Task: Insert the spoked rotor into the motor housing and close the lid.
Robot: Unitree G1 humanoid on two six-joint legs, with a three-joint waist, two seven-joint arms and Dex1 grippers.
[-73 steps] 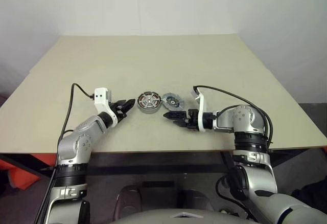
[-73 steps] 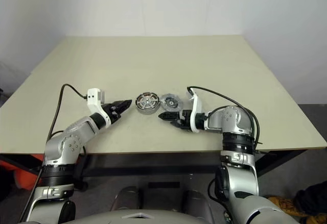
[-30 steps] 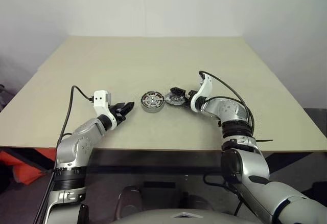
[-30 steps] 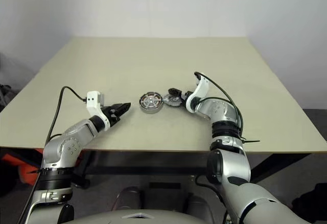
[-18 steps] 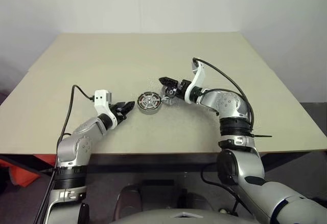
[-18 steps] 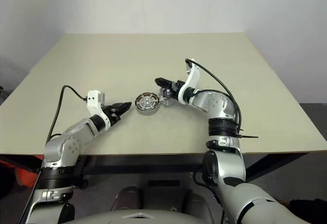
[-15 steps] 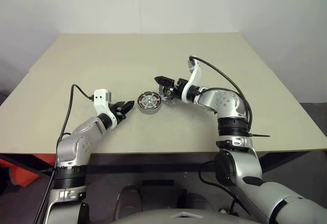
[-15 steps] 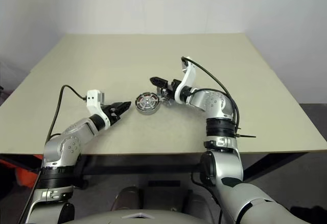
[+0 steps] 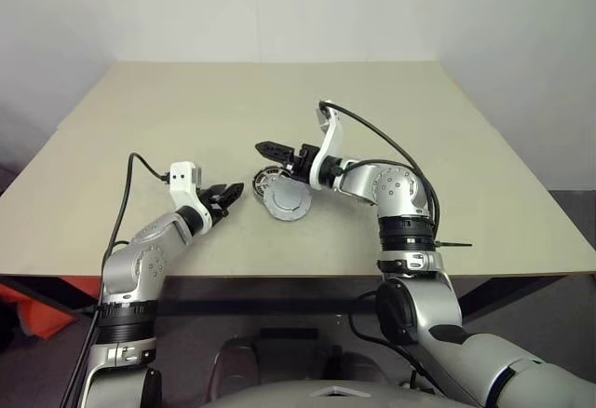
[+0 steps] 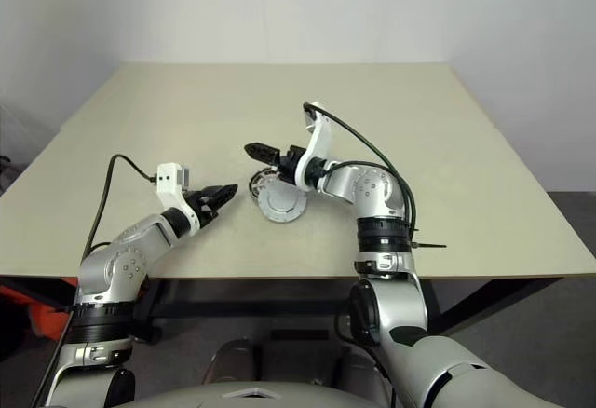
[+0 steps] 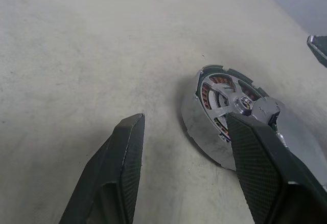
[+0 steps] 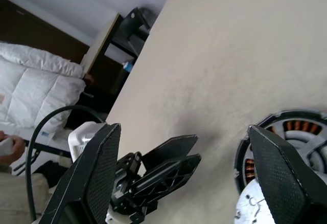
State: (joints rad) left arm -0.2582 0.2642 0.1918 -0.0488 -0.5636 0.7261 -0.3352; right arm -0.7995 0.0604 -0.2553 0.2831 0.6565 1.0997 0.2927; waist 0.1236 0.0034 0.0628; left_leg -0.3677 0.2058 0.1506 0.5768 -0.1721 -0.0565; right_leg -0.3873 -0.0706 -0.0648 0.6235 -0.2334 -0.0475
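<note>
1. The left gripper (image 9: 232,191), jaws apart and empty, sits just beside the round silver-grey motor housing (image 9: 267,183).
2. The flat grey disc lid (image 9: 287,201) overlaps the housing's near edge; reseat it centred.
3. The right gripper (image 9: 268,150) hovers wide open, empty.

A plain indoor test room: a bare beige tabletop (image 9: 391,101) stands against blank white walls (image 9: 279,7). Off to one side are dark furniture and a person in a white quilted jacket, suggesting a lived-in room.
</note>
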